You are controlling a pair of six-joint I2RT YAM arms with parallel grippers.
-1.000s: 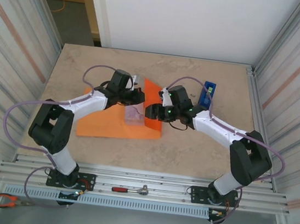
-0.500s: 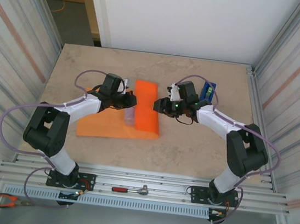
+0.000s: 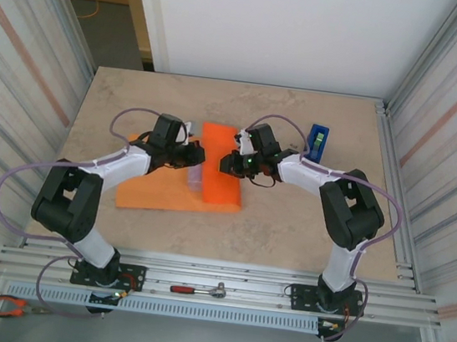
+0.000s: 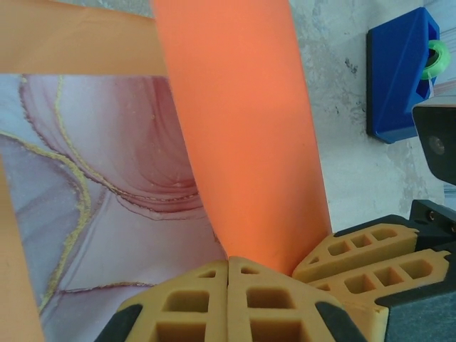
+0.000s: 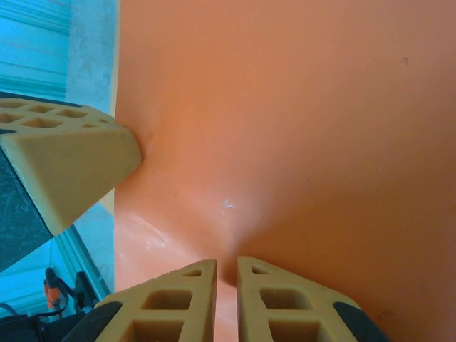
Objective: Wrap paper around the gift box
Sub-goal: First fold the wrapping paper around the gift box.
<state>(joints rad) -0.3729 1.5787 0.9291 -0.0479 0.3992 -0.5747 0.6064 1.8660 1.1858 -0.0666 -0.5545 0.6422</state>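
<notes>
On beige tabletop point(image 3: 289, 221), left pincer point(image 5: 226, 267) pinches paper point(image 5: 285, 107) over gift box point(image 4: 92, 214).

A pale beige, stone-patterned rectangular tabletop point(image 3: 306, 223) carries everything. Left of centre, a large sheet of bright orange matte paper point(image 3: 154, 191) lies on it. The sheet's left and near portions rest flat on the surface. Its right portion is raised and folded over as a broad orange band running from the far side toward the near side. The near end of that band seems to meet the tabletop, though the overhead view is too coarse to be certain. Off to the right, toward the far right corner, a small blue plastic tape dispenser point(image 3: 319, 139) with a green roll sits directly on the bare surface, apart from the paper.
</notes>
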